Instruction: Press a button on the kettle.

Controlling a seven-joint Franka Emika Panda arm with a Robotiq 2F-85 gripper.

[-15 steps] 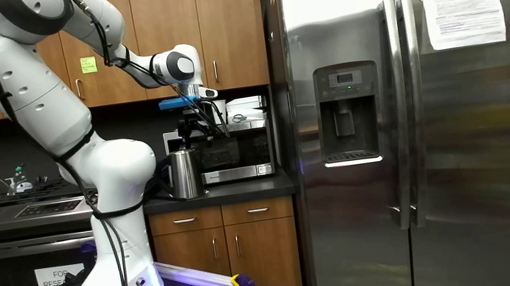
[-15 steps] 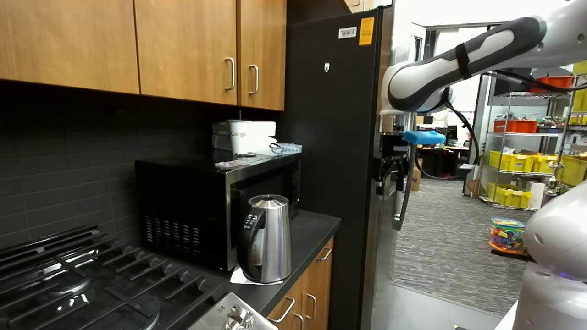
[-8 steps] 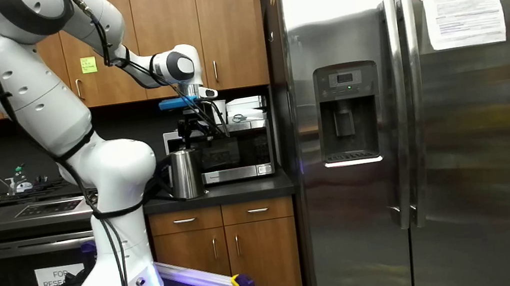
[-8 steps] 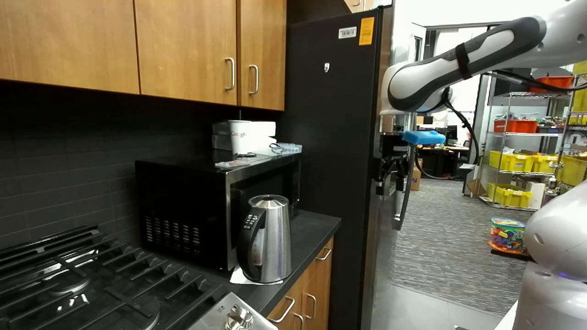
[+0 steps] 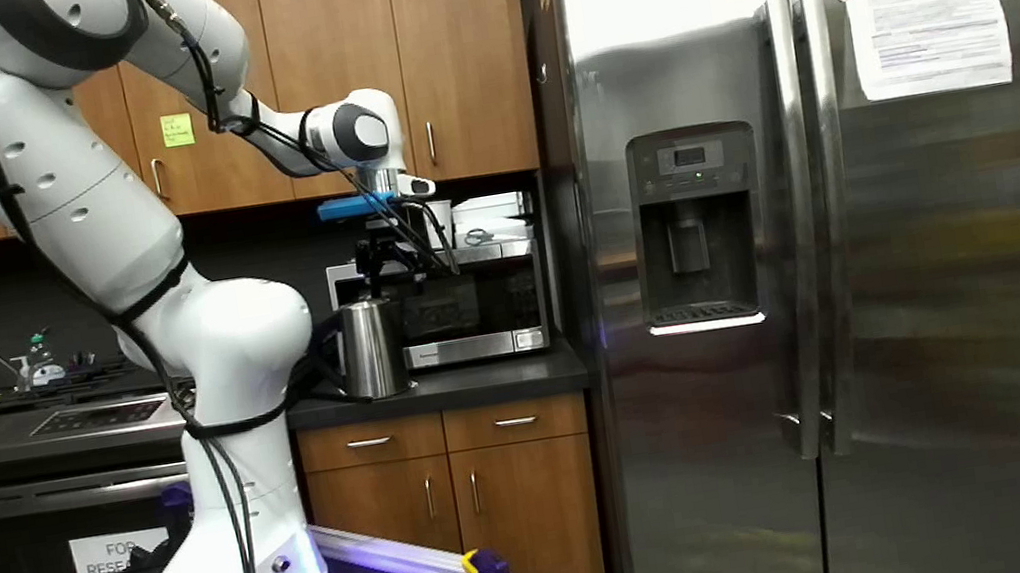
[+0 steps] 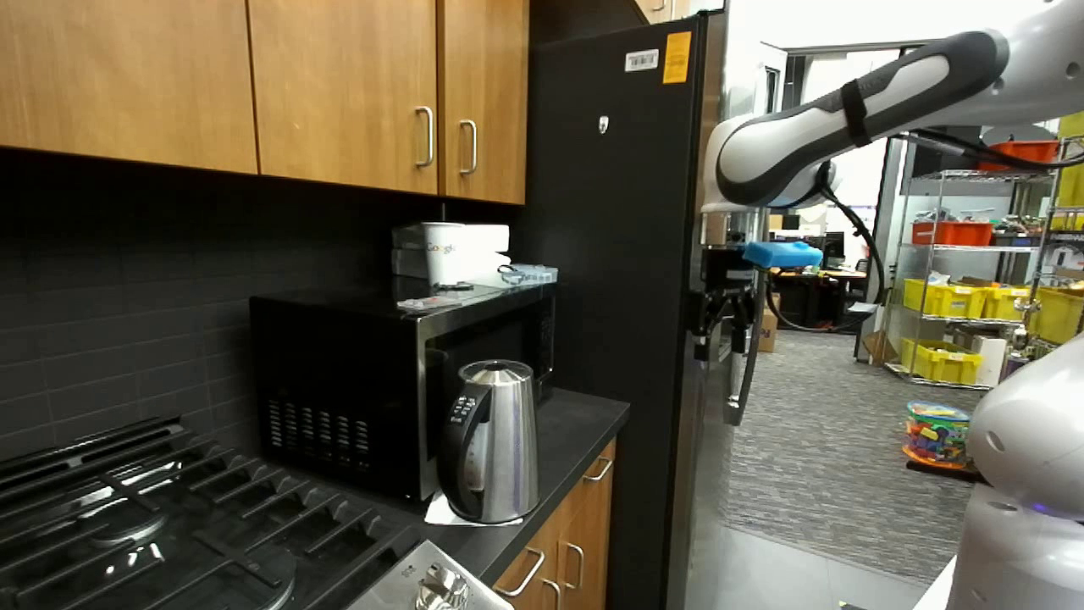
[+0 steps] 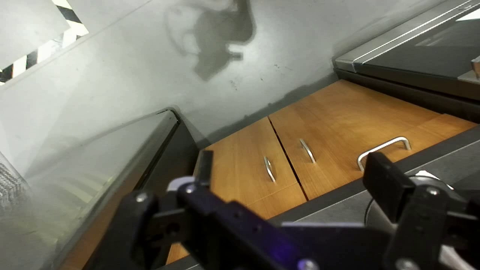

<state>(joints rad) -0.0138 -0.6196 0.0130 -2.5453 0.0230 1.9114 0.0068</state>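
The kettle is a shiny steel jug with a dark handle and stands upright on the counter in both exterior views [image 5: 373,350] [image 6: 513,440]. A small panel of buttons [image 6: 463,408] is on top of its handle in an exterior view. In the wrist view the kettle [image 7: 378,217] shows only in part behind a finger, and its buttons are hidden. My gripper is open and empty, with its fingers wide apart in the wrist view [image 7: 296,176]. It hangs pointing down, higher than the kettle and apart from it, in both exterior views [image 5: 395,271] [image 6: 721,335].
The microwave [image 6: 339,381] stands right behind the kettle, with a paper cup [image 6: 443,254] and boxes on top. A gas stove [image 6: 169,525] is beside the counter [image 6: 584,411]. The fridge [image 6: 610,254] stands at the counter's far end. Upper cabinets [image 6: 339,85] hang above.
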